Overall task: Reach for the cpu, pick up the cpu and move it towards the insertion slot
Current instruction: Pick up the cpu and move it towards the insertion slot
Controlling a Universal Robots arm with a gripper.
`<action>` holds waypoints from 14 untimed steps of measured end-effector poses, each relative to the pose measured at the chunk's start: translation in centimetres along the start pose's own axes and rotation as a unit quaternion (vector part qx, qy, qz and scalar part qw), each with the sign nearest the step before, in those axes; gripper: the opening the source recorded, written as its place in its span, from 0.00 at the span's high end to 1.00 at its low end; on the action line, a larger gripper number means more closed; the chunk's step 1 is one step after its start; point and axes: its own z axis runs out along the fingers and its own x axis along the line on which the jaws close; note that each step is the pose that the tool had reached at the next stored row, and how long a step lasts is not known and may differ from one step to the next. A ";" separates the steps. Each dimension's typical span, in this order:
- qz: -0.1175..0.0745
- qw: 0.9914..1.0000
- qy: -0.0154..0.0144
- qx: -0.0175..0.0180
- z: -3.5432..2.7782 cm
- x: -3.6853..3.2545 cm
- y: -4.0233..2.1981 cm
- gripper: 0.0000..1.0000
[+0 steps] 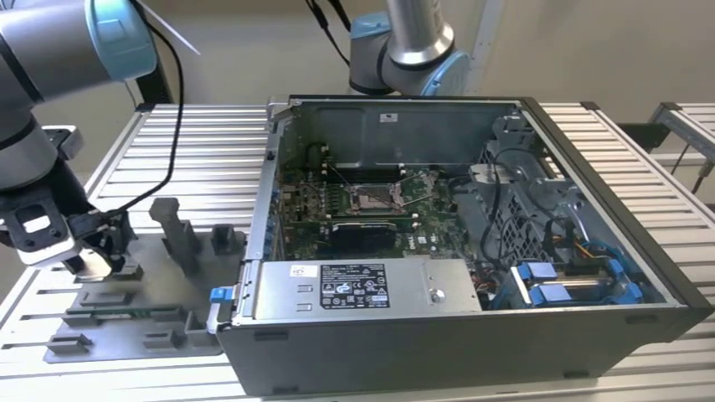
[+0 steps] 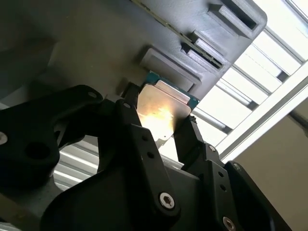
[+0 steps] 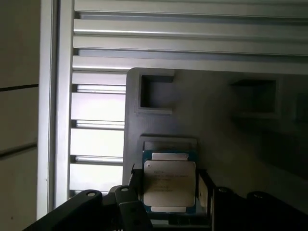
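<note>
Slatted aluminium table [image 1: 625, 142] carries everything. Open computer case [image 1: 470, 335] lies on its side mid-table, with the green motherboard [image 1: 304, 213] face-up inside. Grey fixture tray [image 1: 117, 331] sits on the table at the exterior view's left, just beside the case. Your gripper [image 1: 99, 261] is down over that tray, well apart from the case.

On the motherboard, the insertion slot [image 1: 373, 198] shows a shiny frame with a dark centre, roughly mid-board.

The cpu [image 3: 169, 185] is at the tray, between the fingers [image 3: 204, 187], with its lid toward the camera in both wrist views. Jaws sit against two opposite edges of the cpu. It reads as clamped, with no gap I can see on either side. Can't tell whether the cpu is clear of its pocket or seated in it.

Handling, my read:
- **Weight and stiffness:** the cpu is light, thin and rigid, so it needs little squeeze.
- **Surface:** the metal lid looks slick and glares in the second wrist view.
- **Where to hold:** the edges of the green carrier, which is where you are now.
- **Risk:** there isn't much edge for the fingers to bear on, so a tilt or slip is the main worry.
- **Fragility:** the underside contacts are likely delicate, so keep the fingers off both faces.

You're at the pick-up stage, and the slot is well apart from the gripper.
</note>
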 end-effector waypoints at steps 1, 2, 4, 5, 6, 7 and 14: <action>0.000 1.000 0.000 0.000 -0.21 0.00 0.01 1.00; 0.000 1.000 0.000 0.000 -0.43 0.00 0.02 1.00; 0.000 1.000 0.000 0.000 -0.80 0.00 0.03 1.00; 0.000 1.000 0.000 0.000 -0.99 0.00 0.04 1.00; 0.000 1.000 0.000 0.000 -1.15 0.01 0.04 1.00; 0.000 1.000 0.000 0.000 -1.33 0.01 0.05 1.00; 0.000 1.000 0.000 0.000 -2.50 0.01 0.10 1.00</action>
